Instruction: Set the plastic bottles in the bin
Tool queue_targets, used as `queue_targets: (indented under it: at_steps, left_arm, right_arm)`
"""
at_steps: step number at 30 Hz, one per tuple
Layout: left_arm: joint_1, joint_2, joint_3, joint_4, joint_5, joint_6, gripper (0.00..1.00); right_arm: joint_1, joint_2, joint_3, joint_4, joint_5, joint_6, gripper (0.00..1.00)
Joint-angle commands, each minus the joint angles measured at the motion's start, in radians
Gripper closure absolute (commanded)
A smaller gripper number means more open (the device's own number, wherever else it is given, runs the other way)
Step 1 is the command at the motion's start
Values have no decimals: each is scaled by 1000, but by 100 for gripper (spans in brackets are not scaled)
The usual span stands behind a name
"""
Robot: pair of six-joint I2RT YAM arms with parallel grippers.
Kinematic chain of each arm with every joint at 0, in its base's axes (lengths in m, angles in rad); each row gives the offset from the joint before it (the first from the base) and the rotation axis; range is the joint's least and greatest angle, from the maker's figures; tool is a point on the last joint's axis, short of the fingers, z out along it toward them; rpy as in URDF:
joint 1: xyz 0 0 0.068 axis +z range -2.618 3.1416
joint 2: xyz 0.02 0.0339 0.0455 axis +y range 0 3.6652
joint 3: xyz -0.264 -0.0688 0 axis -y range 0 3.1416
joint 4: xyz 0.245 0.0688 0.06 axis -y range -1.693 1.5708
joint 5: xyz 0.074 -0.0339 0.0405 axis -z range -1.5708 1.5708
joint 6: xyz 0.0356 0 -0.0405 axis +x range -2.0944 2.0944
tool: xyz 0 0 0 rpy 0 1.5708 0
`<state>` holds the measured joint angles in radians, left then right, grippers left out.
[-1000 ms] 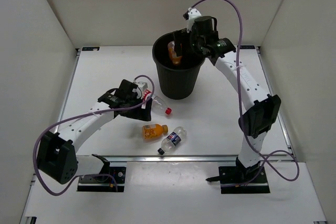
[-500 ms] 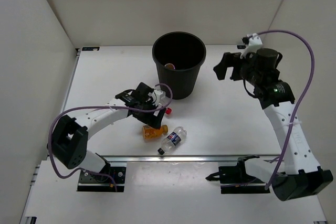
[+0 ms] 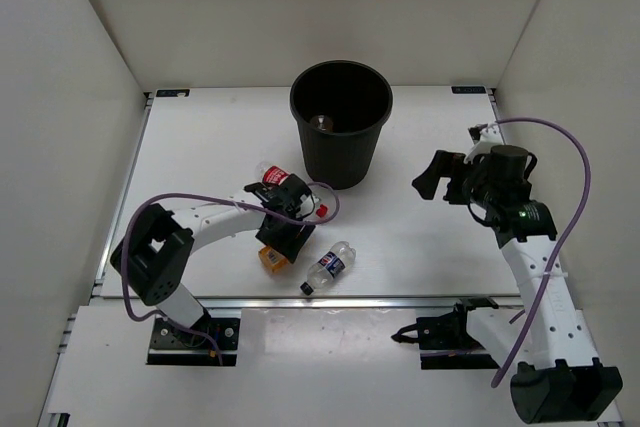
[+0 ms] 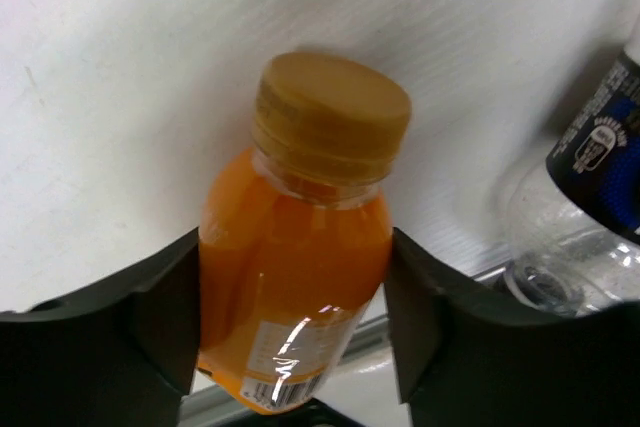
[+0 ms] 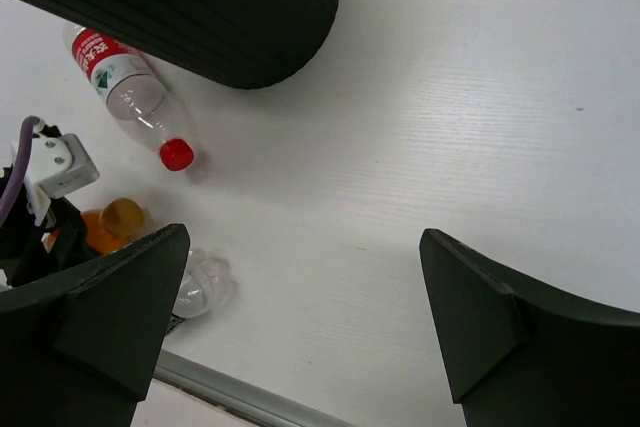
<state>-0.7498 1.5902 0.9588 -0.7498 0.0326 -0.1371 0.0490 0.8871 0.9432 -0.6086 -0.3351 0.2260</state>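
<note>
Orange bottle lies on the desk near-left of the bin, cap pointing away from my left tool, which clamps its body; my right tool gapes, well apart.

- We see a white matte table, evenly lit.
- Plain white walls enclose it at back, left and right.
- A metal rail runs along its near edge.

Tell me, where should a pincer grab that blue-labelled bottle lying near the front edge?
Probably around its labelled middle, coming straight down from above. The blue-labelled bottle lies on its side, slanted, so squeeze its round body across the long axis, keeping clear of the orange bottle nearby.
</note>
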Motion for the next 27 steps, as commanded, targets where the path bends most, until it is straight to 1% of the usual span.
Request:
queue_targets:
  at_steps: [1,2,4,5,7,8,9,10,11,12,13,14,15,16,17,18,20,22,24,25,26,27]
  left_arm:
    - [-5,5,46,-42,-68,-7,43]
    - [7,11,58,-63,-69,-12,47]
    - [6,2,104,-109,-94,-4,62]
    - [16,-21,110,-149,-106,-10,63]
    - [17,-94,161,-196,-160,-6,72]
    - [17,-119,175,-227,-164,-6,71]
    - [30,-169,229,-262,-171,-6,72]
    - [33,-197,318,-282,-172,-21,70]
    - [58,-211,369,-302,-168,-48,64]
    - [91,-226,476,-293,-142,-61,64]
    - [121,-240,560,-277,-96,-68,61]
    - [118,-257,611,-197,-96,-62,55]
    - [107,-268,627,-104,-103,-67,52]
    - [86,-262,653,-50,-162,-61,50]
    - [80,-234,688,43,-174,-47,49]
    - [73,-214,711,108,-180,-45,45]
    - [75,-88,855,153,-181,-58,50]
    - [66,9,921,240,-177,-50,43]
    - [66,97,965,273,-200,-64,42]
    - [72,150,1019,254,-194,-79,38]
    - [87,203,1073,238,-175,-116,25]
    - [90,239,1118,222,-152,-137,16]
  right_arm:
    - [-3,-45,-38,18,-25,52,3]
    - [2,-62,-53,9,-15,58,3]
    - [11,-71,-66,-3,-10,70,3]
    - [18,-73,-79,-9,-5,75,3]
    - [41,-77,-101,-19,10,90,3]
    - [57,-85,-121,-19,22,98,3]
    - [72,-80,-153,-19,25,107,3]
    - [81,-88,-168,-28,28,124,3]
    - [90,-94,-181,-20,24,137,2]
    - [101,-103,-210,-16,31,151,1]
    - [109,-109,-240,-10,41,171,1]
    - [123,-117,-257,-3,44,180,1]
    - [136,-120,-283,4,50,194,1]
    - [141,-126,-297,7,54,209,1]
    - [149,-134,-313,26,48,217,1]
    - [156,-135,-323,24,41,234,1]
    - [170,-155,-340,58,31,248,1]
    - [210,-166,-375,88,28,285,1]
    - [235,-191,-405,138,31,318,1]
    - [258,-200,-420,164,30,337,1]
    - [291,-200,-432,185,34,349,1]
    - [311,-200,-432,190,71,384,1]
